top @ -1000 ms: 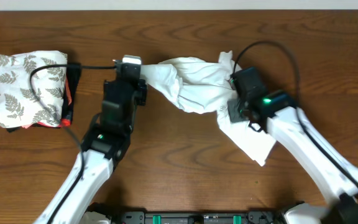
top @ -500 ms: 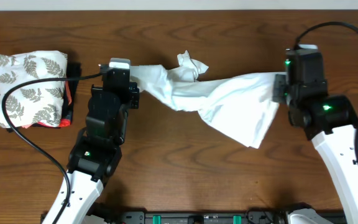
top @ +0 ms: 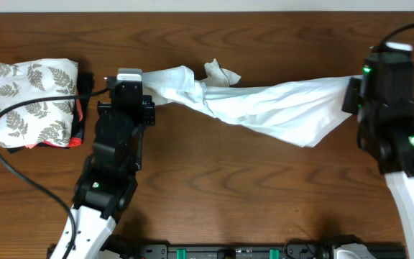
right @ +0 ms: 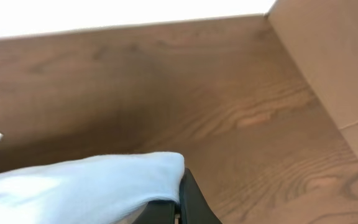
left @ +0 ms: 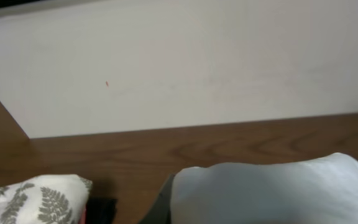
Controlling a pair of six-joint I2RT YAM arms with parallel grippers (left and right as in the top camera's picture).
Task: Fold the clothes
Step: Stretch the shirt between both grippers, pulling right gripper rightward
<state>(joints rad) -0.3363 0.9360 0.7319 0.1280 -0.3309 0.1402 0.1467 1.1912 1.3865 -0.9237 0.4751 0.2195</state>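
White T-shirt [top: 264,101] hangs stretched in a twisted band across the wooden table [top: 228,194], running from 9 o'clock to 3 o'clock in the overhead view. A second ago it was bunched near the centre. Since then the right gripper [top: 352,92] has swung out to 3 o'clock, drawing the cloth long. The left gripper [top: 148,85] has shifted only slightly toward 9 o'clock. Each is clamped on one end of the shirt. Both wrist views show a pale wall [left: 197,62] beyond the table. The right wrist view shows a black finger [right: 188,199] under the hem. A fern-patterned cloth [top: 31,101] lies folded at far 9 o'clock.
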